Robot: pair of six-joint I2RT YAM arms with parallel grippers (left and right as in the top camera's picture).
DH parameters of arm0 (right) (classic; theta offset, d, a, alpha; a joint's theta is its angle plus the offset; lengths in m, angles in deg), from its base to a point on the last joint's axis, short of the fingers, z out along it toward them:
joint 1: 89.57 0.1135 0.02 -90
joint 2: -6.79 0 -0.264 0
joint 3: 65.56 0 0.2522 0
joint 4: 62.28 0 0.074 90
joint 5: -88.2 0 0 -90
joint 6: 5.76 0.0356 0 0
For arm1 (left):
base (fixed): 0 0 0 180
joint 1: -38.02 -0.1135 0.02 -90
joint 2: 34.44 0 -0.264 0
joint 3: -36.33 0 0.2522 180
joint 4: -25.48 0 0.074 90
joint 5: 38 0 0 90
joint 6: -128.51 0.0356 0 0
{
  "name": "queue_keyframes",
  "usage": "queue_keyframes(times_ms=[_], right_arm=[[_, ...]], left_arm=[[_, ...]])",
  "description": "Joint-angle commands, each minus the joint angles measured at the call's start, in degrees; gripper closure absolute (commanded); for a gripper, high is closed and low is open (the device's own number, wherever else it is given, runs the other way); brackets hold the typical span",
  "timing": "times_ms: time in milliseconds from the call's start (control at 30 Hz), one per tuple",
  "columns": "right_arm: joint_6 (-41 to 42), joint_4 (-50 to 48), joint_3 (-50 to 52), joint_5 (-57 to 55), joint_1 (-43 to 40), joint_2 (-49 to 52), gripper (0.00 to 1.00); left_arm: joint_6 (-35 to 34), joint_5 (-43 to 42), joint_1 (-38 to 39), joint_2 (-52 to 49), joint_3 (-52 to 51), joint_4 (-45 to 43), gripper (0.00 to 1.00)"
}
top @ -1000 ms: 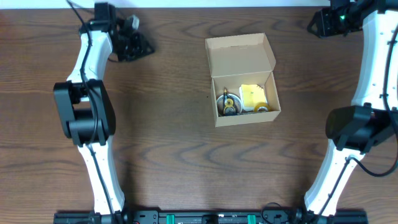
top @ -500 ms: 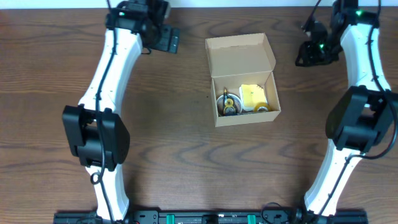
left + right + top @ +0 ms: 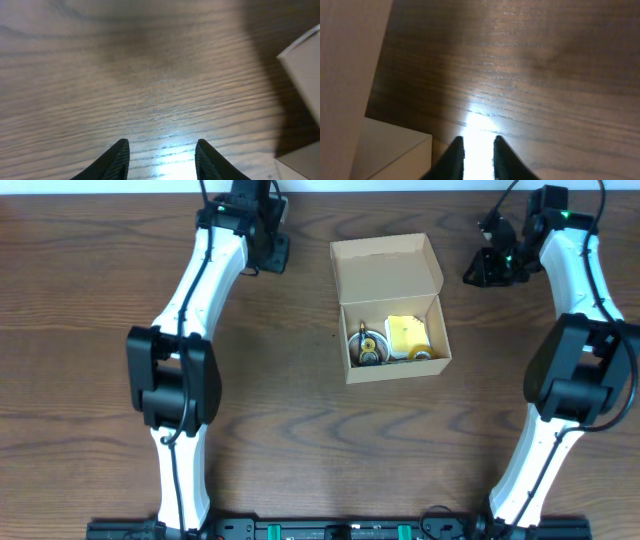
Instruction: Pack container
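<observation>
- We see the container (image 3: pixel 392 366), a plain tan cardboard box, standing on the dark wooden bench (image 3: pixel 280 410), right of centre and towards the far edge
- Its flap lid (image 3: pixel 385 268) is thrown open and lies back on the far side, so the inside shows from above
- Inside we make out a cream square pad (image 3: pixel 405 332) on the right and some small rolls (image 3: pixel 366 348) on the left, too small for us to tell apart
- The left pincer (image 3: pixel 268 248) hovers near the far edge, left of the open lid and apart from it
- In the left wrist view its fingers (image 3: pixel 117 160) stand apart with only bare wood between them, and a corner of the container (image 3: pixel 305 60) shows at the right edge
- The right pincer (image 3: pixel 485 268) sits to the right of the lid, near it but not touching
- In the right wrist view the fingers (image 3: pixel 454 155) are close together with a narrow gap between them, and we see only lit bench through that gap
- The tan side of the container (image 3: pixel 350 75) fills the left of that view
</observation>
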Motion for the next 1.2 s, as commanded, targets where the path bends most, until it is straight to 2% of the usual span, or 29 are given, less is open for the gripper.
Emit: queue_keyframes(times_ms=[0,67,167,467,567,767,967,1067,1167], right_arm=[[0.1,-0.5,0.2,1.7,0.0,-0.5,0.87],[0.1,-1.6,0.2,2.3,0.0,-0.5,0.89],[0.1,-3.3,0.2,4.7,0.0,-0.5,0.98],[1.6,-9.3,1.2,16.1,0.1,-0.4,0.99],[2.1,-13.1,5.4,20.0,0.2,-0.3,0.99],[5.1,-20.3,12.6,24.5,0.2,-0.3,0.99],[6.1,-25.6,15.8,29.9,1.5,-0.3,0.99],[6.4,-29.7,16.0,34.5,3.5,-0.3,0.99],[7.8,-32.6,16.0,36.3,4.7,-0.3,0.99]], left_arm=[[-2.0,-1.1,0.0,-2.5,-0.3,0.0,0.60],[-3.1,-3.6,0.0,-4.1,-0.3,-0.4,0.69],[-5.0,-7.8,0.0,-5.4,-0.3,-1.5,0.94],[-9.8,-20.9,0.0,-7.2,-0.3,-7.4,0.94],[-10.7,-25.7,0.2,-9.0,-0.3,-8.6,0.94],[-11.3,-28.6,0.3,-10.9,-0.3,-9.0,0.94],[-13.1,-36.7,0.6,-11.1,-0.3,-14.6,0.95],[-14.2,-45.1,1.1,-11.1,-0.3,-20.2,0.94],[-15.0,-46.4,1.8,-11.1,-0.3,-21.0,0.94]])
